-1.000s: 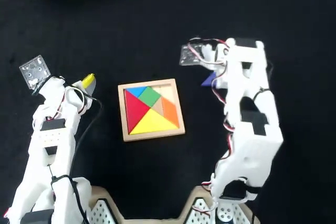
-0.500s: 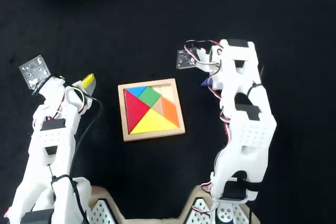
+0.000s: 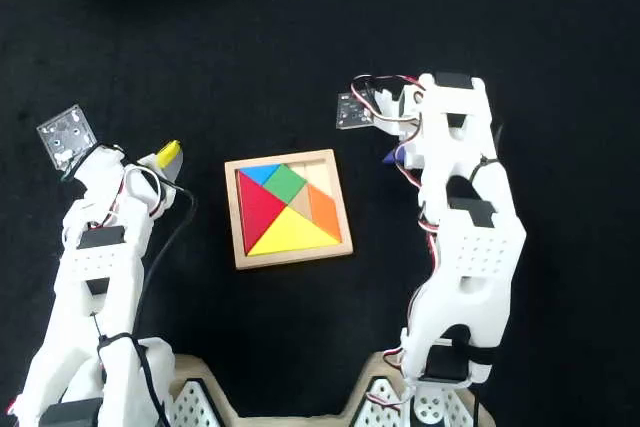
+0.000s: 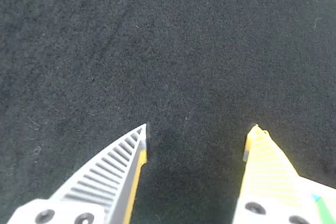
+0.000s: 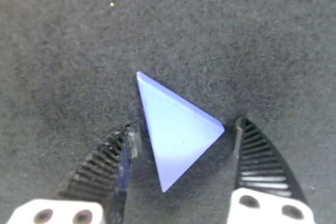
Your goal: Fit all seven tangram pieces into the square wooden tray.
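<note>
Right gripper (image 5: 185, 127) sat open, astride the triangle (image 5: 173, 124).
You had the triangle between its fingers, likely to grab it for the tray (image 3: 290, 256); left gripper (image 4: 198, 129) was open, empty.

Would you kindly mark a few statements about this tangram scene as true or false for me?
1. The purple triangle lies on the black cloth between the open right jaws. True.
2. The left jaws grip a tangram piece. False: they stand open over bare cloth, holding nothing.
3. The red piece lies outside the wooden tray. False: it sits inside the tray.
4. The yellow piece sits edge to edge with the red piece in the tray. True.
</note>
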